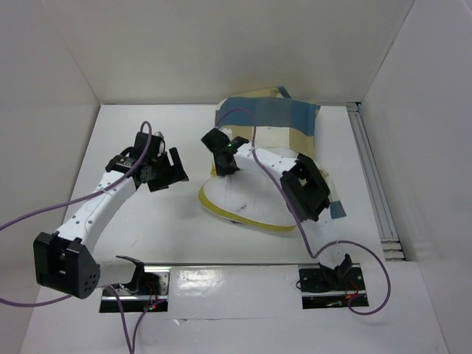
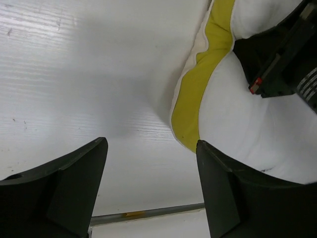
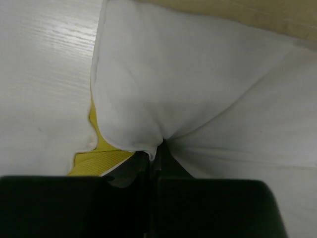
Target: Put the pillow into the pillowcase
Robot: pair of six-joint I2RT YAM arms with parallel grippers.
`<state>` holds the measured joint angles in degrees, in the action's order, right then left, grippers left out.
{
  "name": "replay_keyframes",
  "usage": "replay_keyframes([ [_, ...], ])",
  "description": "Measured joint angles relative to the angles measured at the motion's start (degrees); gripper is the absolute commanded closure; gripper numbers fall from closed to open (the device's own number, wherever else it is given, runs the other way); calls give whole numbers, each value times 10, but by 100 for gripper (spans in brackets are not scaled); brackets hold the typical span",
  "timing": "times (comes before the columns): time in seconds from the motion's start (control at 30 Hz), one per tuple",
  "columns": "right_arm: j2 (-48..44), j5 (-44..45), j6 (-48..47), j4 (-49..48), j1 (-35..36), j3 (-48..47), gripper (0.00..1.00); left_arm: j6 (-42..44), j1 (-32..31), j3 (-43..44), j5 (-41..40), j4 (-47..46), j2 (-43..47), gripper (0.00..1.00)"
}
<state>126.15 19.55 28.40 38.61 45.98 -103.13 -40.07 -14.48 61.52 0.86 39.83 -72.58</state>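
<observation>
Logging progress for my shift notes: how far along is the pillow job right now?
Done: nothing yet; the pillow lies almost wholly uncovered in front of the crumpled pillowcase. In hand: the right tool is shut on a fold of the pillow near its yellow edge; the left tool hangs open over the table beside it. Left: opening the case and sliding the pillow in.
</observation>
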Motion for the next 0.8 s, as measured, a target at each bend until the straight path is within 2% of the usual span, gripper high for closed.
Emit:
replay_keyframes([
  [0.1,-29,-58,-14,-14,-35,21,100,31,1,-3,42,-15,0,15],
  [0.27,-186,-199,-70,-49,-105,142,100,76,-10,-31,167,-72,-13,11],
  [0.4,-283,-300,-107,-35,-191,153,100,86,-55,-44,220,-134,-50,10],
  [0.5,-315,-352,-127,-35,-223,154,100,86,-88,-49,243,-193,-82,10],
  [0.67,-316,-412,-135,-33,-227,171,100,82,-120,-50,235,-267,-134,8],
  [0.8,-315,-441,-140,-27,-235,178,100,81,-147,-53,160,-298,-155,8],
])
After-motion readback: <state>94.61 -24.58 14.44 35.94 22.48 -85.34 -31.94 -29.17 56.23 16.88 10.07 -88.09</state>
